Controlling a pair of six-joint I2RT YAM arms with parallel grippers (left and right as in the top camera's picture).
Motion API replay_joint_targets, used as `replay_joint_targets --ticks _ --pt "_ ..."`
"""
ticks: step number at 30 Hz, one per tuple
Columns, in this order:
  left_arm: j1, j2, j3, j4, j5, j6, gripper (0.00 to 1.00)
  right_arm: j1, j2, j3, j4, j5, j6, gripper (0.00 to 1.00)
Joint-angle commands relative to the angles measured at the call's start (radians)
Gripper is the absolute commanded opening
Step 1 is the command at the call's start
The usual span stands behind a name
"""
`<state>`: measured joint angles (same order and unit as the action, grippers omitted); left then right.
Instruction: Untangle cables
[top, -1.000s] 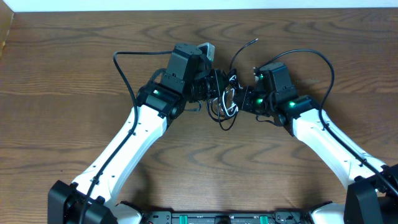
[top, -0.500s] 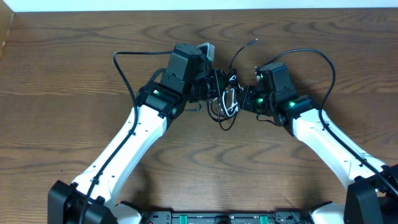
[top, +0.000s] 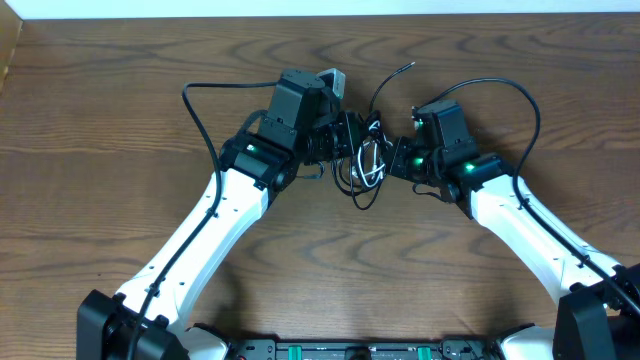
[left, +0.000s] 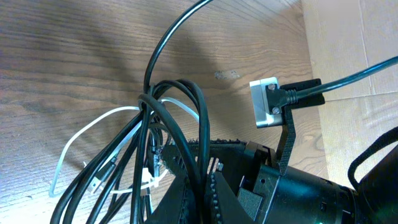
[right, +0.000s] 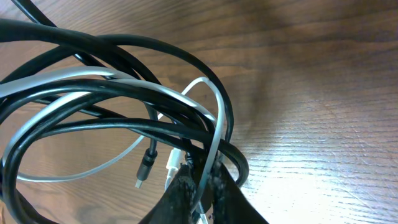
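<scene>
The cables (top: 362, 160) are knotted in one loose bundle just to the 12 o'clock side of the middle of the wooden table (top: 120, 100), hanging between the two wrists.

The right gripper (right: 204, 186) is clenched on the white cable (right: 210, 118). One strand drops straight down between its nearly closed fingertips, and a loop of the black cable (right: 124, 45) curls round the finger at 3 o'clock. The left gripper (left: 202, 186) is clamped tight, apparently on several strands of the black cable, though the crowded view makes the exact count unclear.

Further out, a black plug (right: 145, 167) and a white plug (right: 170, 167) dangle free at about 9 o'clock from the right fingertips. In the overhead view a loose black end pokes out toward 1 o'clock.

Both cables look light and limp and should follow any pull. The black one looks springy enough to keep its coils, so loops may snag and tighten instead of sliding. Both jackets look smooth, so a thin strand could slip from a weak pinch. The best places to hold are probably near a plug, where the end can be fed back through the loops, but the small connectors should not be yanked.

No brand, label or writing can be read anywhere.
</scene>
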<state>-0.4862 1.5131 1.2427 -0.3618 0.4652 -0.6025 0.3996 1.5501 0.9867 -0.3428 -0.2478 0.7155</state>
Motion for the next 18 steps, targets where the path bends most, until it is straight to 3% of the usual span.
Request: replay_joint_targets --ticks 1,8,18 --pt "0.002 -0.017 0.029 0.004 -0.002 -0.002 0.08 0.020 0.008 0.017 -0.002 0.013 0.003 0.13" --pt "0.002 -0.017 0.029 0.004 -0.002 -0.002 0.07 0.064 0.008 0.017 0.013 0.050 0.032 0.18" --pt "0.002 -0.017 0.029 0.002 -0.002 -0.002 0.08 0.068 0.008 0.017 0.011 0.059 0.032 0.10"
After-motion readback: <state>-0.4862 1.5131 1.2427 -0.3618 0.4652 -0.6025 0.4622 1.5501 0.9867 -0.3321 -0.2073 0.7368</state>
